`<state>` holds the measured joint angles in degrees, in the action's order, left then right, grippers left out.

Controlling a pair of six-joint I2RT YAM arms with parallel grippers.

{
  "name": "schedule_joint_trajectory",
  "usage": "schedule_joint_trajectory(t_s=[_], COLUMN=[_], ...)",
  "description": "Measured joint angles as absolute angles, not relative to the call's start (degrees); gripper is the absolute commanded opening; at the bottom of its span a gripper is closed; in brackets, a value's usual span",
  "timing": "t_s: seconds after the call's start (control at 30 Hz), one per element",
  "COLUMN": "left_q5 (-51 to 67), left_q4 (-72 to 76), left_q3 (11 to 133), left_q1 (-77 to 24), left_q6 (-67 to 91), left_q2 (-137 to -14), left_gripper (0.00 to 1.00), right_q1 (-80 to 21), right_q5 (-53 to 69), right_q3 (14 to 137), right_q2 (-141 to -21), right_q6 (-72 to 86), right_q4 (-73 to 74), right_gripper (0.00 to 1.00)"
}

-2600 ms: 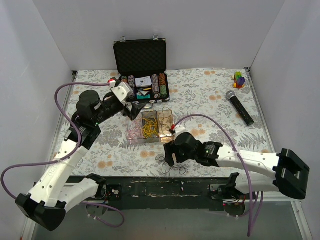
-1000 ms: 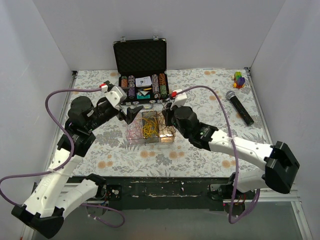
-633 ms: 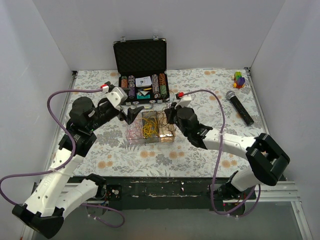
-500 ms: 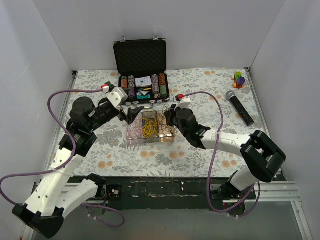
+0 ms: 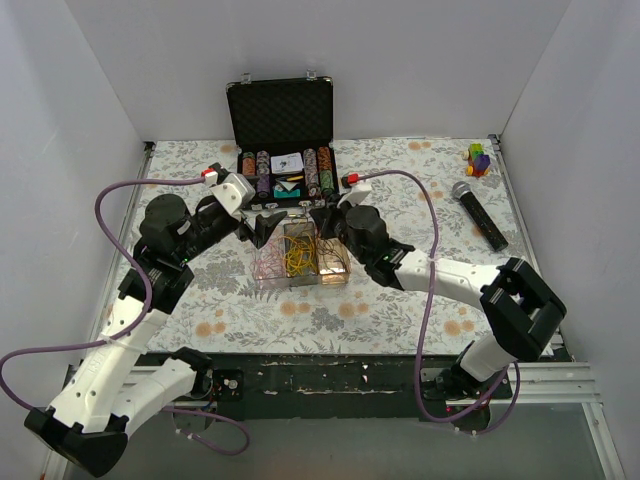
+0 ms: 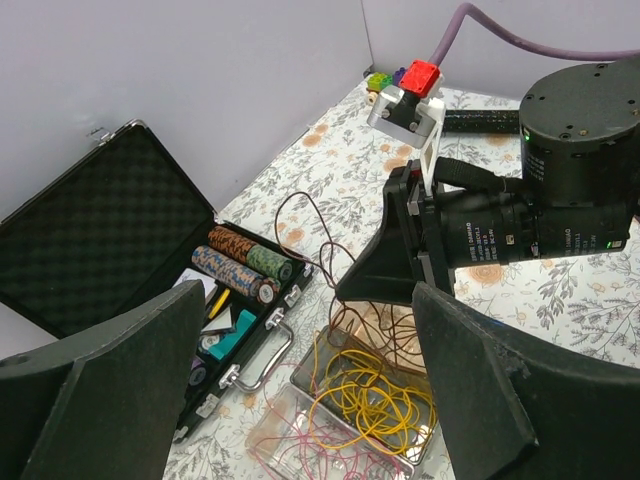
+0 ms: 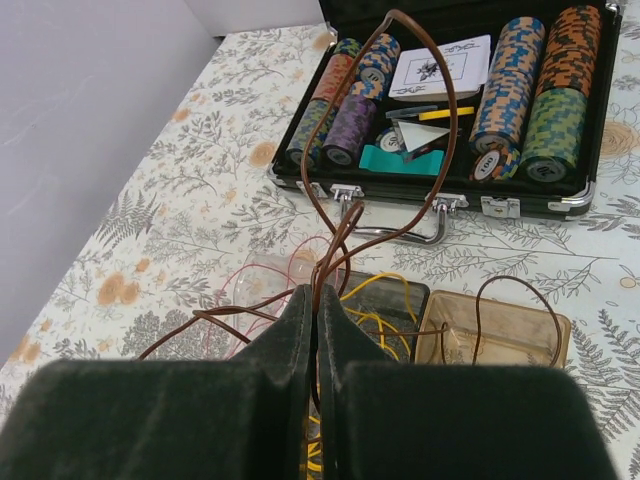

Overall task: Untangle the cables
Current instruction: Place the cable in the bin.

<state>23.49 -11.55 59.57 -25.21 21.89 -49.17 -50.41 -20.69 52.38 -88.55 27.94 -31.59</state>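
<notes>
Fingers of the right gripper (image 7: 315, 300) are pressed together on the brown cable (image 7: 304, 160), with several strands pinched between the pads. Fingers of the left gripper (image 6: 310, 350) are spread wide and hold nothing.

Cable location: in the overhead view the tangle sits at centre frame in the divided clear tray (image 5: 258, 275). The yellow cable (image 5: 297, 255) fills the middle compartment. A pink cable (image 6: 300, 455) lies in the one to its left.

Governing relation: the brown strands drop from the clamped pads into the tray, so their long axis is close to vertical. A free loop arches beyond the pads toward the poker chip case (image 5: 283, 150) at upper centre. The left gripper hovers just left of the tray, nearer the pink and yellow bundles.

Arm pose: both forearms reach inward from the lower corners. The two grippers face each other across the tray.
</notes>
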Motion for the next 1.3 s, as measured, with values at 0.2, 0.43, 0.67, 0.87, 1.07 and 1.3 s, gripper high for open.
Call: schedule_joint_trajectory(t_s=[0.2,0.43,0.67,0.87,1.07,1.3], left_q5=[23.31,23.31,23.31,23.31,23.29,23.24], left_q4=[-11.53,-11.51,-11.57,-11.53,-11.55,-11.57], left_q3=[59.48,59.2,59.02,58.96,58.96,58.96], left_q1=[-25.21,-25.21,-25.21,-25.21,-25.21,-25.21], left_q6=[21.89,21.89,21.82,21.65,21.41,20.38], left_q2=[-49.17,-49.15,-49.08,-48.95,-48.97,-48.95], left_gripper=[0.84,0.84,0.84,0.84,0.84,0.84], right_q1=[-50.76,-50.74,-50.74,-50.54,-49.45,-48.38], right_q5=[-21.04,-23.07,-24.43,-23.94,-20.64,-18.61], right_q3=[51.09,43.75,42.76,50.11,62.13,66.13], right_q2=[-88.4,-87.94,-87.96,-91.11,-99.35,-104.12], right_q6=[30.13,33.19,33.23,31.81,30.04,29.76], right_q4=[-32.32,-31.9,-26.98,-15.62,-5.5,3.44], right_gripper=[0.01,0.01,0.01,0.01,0.01,0.01])
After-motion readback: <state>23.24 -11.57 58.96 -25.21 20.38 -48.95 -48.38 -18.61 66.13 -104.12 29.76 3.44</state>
